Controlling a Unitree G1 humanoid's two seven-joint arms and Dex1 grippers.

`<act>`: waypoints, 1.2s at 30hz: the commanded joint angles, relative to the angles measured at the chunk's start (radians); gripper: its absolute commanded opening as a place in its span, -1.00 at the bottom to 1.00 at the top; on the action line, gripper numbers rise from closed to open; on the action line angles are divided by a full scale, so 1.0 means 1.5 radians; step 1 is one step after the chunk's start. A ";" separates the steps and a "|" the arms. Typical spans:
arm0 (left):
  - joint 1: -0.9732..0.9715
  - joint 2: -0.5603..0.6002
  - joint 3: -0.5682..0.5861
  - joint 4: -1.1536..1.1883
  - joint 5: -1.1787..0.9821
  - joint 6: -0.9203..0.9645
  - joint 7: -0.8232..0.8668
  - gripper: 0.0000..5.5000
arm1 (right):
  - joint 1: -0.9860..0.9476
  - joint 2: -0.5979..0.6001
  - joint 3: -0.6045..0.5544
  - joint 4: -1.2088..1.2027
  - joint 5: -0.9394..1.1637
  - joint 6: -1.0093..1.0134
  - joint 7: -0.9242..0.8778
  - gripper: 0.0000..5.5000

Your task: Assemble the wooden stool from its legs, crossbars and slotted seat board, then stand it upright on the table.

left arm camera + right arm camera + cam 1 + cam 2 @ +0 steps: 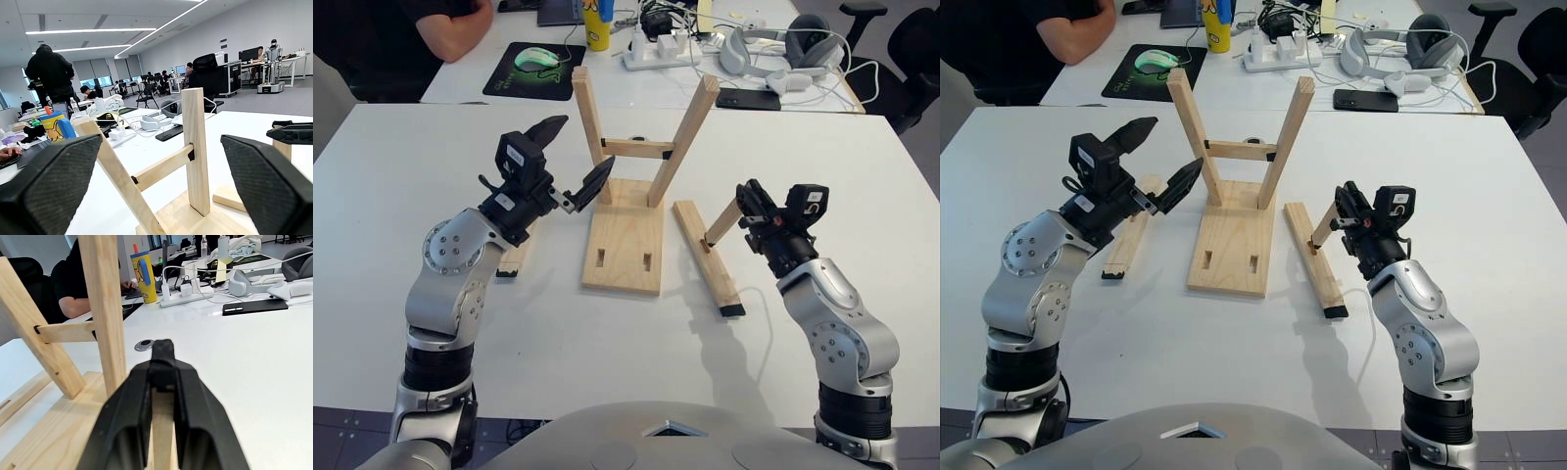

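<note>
seat board (625,250): table (411,196) centre | leg pair (638,149): upright on its far end | left leg (1123,253), right leg (715,269): flanking board

We look out over a white counter (411,166) with a round cable grommet (145,344) set in its far edge. Just behind it stands a second white desk (636,88) carrying a black mouse pad (509,83) with a green mouse (538,59), a yellow cup (597,29), a white power strip (656,54), a white headset (749,44) with trailing cables and a black phone (747,98). A black office chair (911,59) sits at that desk's right end. Beyond, we see an open office: long ceiling strip lights (73,32), windows with blinds (95,68) on the far wall, rows of desks, another black chair (208,73), a dark monitor (249,53) and grey floor (293,98).
</note>
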 commanded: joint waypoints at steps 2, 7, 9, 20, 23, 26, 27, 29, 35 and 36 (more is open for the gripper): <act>-0.015 0.010 -0.001 0.014 0.005 -0.004 -0.009 0.63 | 0.020 0.018 0.005 0.002 -0.019 -0.013 0.017 -0.85; -0.012 0.011 0.001 0.014 0.006 -0.006 -0.007 0.63 | 0.021 0.024 0.000 0.005 -0.022 -0.003 0.025 -0.85; -0.010 0.011 0.002 0.012 0.006 -0.005 -0.005 0.63 | 0.022 0.023 0.001 0.006 -0.026 -0.002 0.029 -0.85; -0.016 0.022 0.009 0.016 0.003 -0.004 -0.010 0.63 | 0.073 0.026 0.032 0.015 -0.084 -0.038 0.062 -0.85; -0.020 0.026 0.011 0.015 -0.001 0.000 -0.013 0.63 | 0.110 0.027 0.053 0.008 -0.120 -0.084 0.078 -0.85; -0.021 0.029 0.011 0.015 -0.003 0.003 -0.018 0.63 | 0.160 0.029 0.079 0.024 -0.156 -0.140 0.103 -0.85; -0.021 0.030 0.010 0.016 -0.003 0.004 -0.021 0.63 | 0.176 0.032 0.086 0.029 -0.163 -0.155 0.110 -0.85; -0.025 0.032 0.008 0.020 -0.006 0.007 -0.026 0.63 | 0.202 0.037 0.094 0.034 -0.176 -0.179 0.114 -0.85; -0.027 0.035 0.007 0.022 -0.010 0.010 -0.037 0.63 | 0.273 0.045 0.109 0.071 -0.212 -0.274 0.145 -0.85; -0.030 0.035 0.005 0.023 -0.011 0.010 -0.039 0.63 | 0.280 0.046 0.112 0.077 -0.217 -0.287 0.147 -0.85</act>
